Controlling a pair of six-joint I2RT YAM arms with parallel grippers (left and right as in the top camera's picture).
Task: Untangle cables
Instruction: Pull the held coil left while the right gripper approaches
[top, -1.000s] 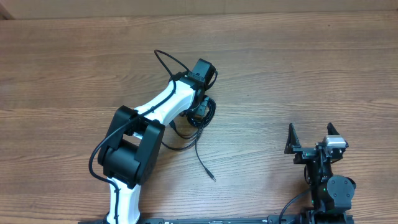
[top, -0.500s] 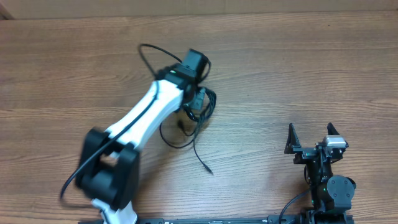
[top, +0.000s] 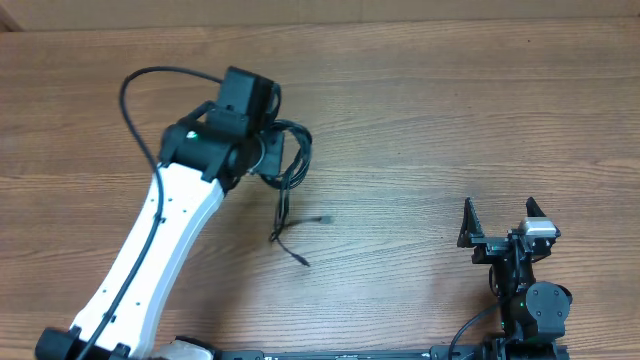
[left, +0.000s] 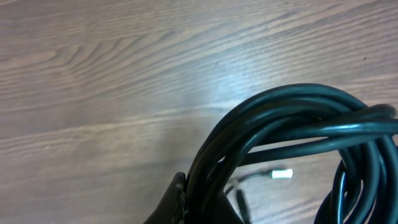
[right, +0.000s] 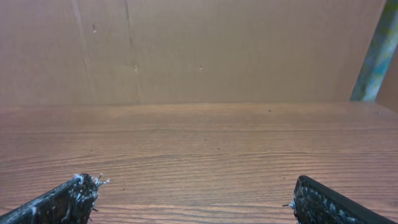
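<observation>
Left jaws pinched shut on the cables (top: 292, 165), holding the bundle above the counter (top: 450, 120), likely so loose ends hang free. Silver plug (top: 322, 218) lies below. Right jaws spread, parked well apart.

We see the cables (top: 292, 158) as thin black cords bunched in tangled, overlapping loops, left of the middle of the table (top: 450, 120). Two loose ends trail out below the bunch, one tipped with a small silver plug (left: 282, 174).

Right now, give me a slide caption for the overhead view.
Left gripper shut on the bunched cables, two loose ends trailing; right gripper open, well apart.
</observation>
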